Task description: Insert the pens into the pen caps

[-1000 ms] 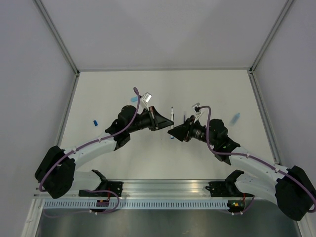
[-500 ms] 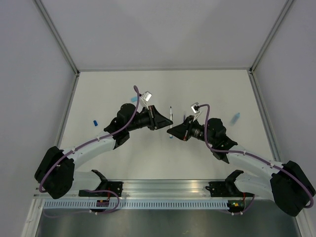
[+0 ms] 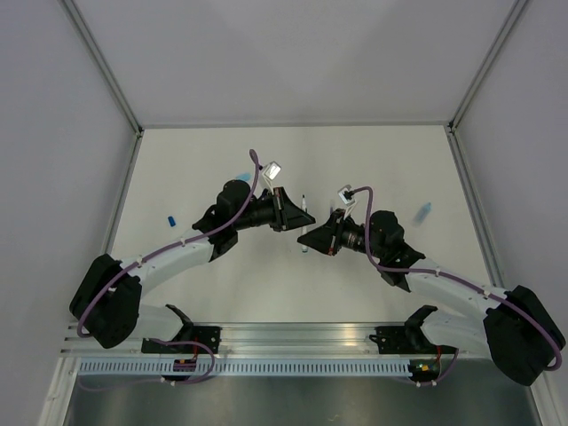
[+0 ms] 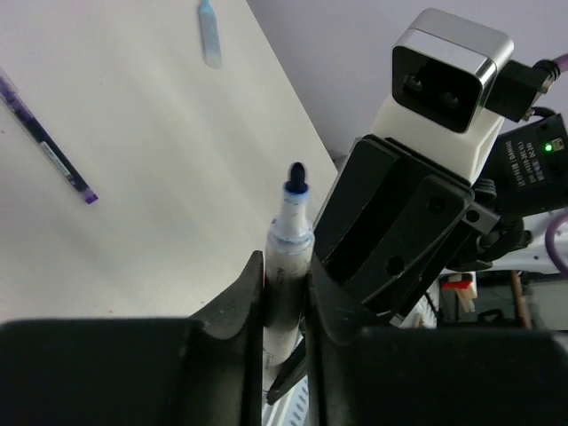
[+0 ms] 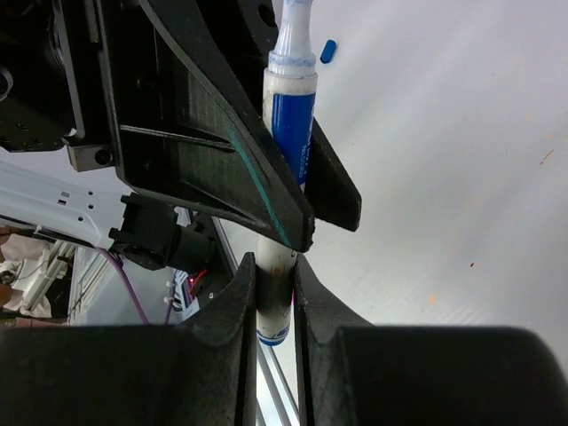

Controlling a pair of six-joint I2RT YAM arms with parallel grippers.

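Right end effector (image 5: pixel 274 277) grasps the pen (image 5: pixel 290 120) by its barrel. Left end effector (image 4: pixel 284 280) straddles the same pen; whether it clamps cannot be told.

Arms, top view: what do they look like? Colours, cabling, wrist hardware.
The left arm and right arm both have white links with black joint housings. A purple cable runs along each arm. Each wrist carries a small white camera box with a silver-rimmed dark face. The left gripper and right gripper are black, with flat wedge-shaped fingers.
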